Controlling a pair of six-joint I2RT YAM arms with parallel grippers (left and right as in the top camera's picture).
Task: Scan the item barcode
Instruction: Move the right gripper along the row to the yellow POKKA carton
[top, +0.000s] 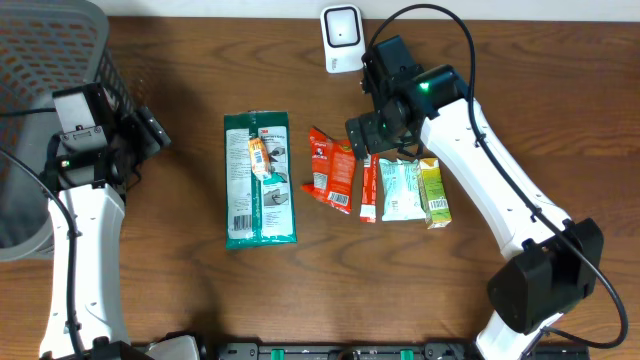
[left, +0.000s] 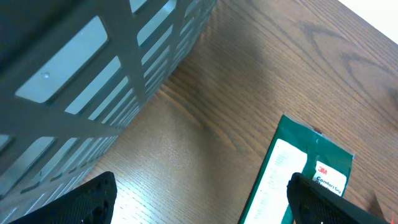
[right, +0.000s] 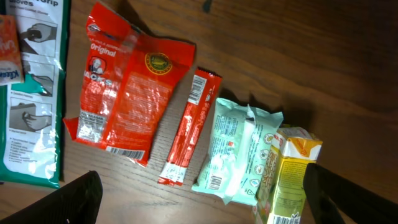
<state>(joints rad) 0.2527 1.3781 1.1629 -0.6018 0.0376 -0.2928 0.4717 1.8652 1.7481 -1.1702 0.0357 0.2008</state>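
Observation:
A row of items lies mid-table: a green 3M package (top: 259, 180) with a small orange packet (top: 259, 158) on top, a red snack bag (top: 333, 170), a thin red stick pack (top: 368, 190), a mint-green packet (top: 401, 188) and a yellow-green carton (top: 434, 193). A white scanner (top: 342, 36) stands at the back edge. My right gripper (top: 385, 148) hovers open well above the stick pack (right: 189, 127) and the mint packet (right: 239, 149), with nothing between its fingers. My left gripper (top: 150, 140) is open and empty beside the basket, left of the green package (left: 298, 174).
A grey slatted basket (top: 50, 60) fills the far left corner, close against my left arm; its wall (left: 81, 74) takes up much of the left wrist view. Bare wooden table (top: 180, 280) stretches along the front.

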